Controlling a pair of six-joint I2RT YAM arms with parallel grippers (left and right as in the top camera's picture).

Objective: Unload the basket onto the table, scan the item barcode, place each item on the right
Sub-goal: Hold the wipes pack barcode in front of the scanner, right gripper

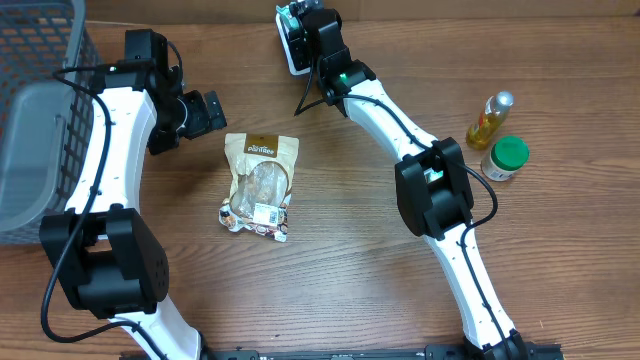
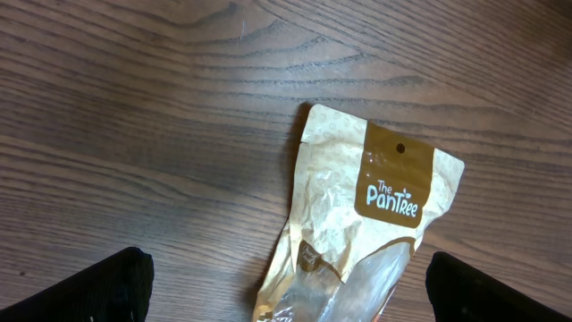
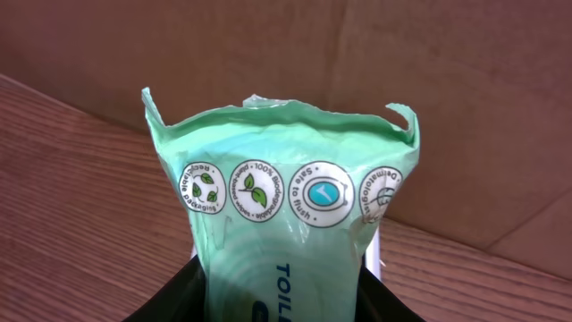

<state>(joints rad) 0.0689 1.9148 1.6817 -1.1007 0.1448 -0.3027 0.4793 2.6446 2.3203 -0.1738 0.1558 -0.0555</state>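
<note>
My right gripper [image 1: 296, 38] is at the table's far edge, shut on a green pack of toilet wipes [image 1: 288, 18]. In the right wrist view the pack [image 3: 286, 179] stands up between the black fingers [image 3: 174, 302], its torn-looking top edge and round printed badges facing the camera. No barcode shows on that face. A tan snack pouch [image 1: 260, 185] lies flat mid-table with a white label [image 1: 266, 212] near its lower end. My left gripper [image 1: 212, 112] hovers open just up-left of the pouch. The left wrist view shows the pouch [image 2: 375, 215] below the wide-apart fingers [image 2: 89, 291].
A grey mesh basket [image 1: 45, 50] stands at the left edge. On the right are a small bottle of yellow oil [image 1: 490, 118] and a green-capped jar [image 1: 505, 157]. A cardboard wall [image 3: 429, 80] rises behind the far edge.
</note>
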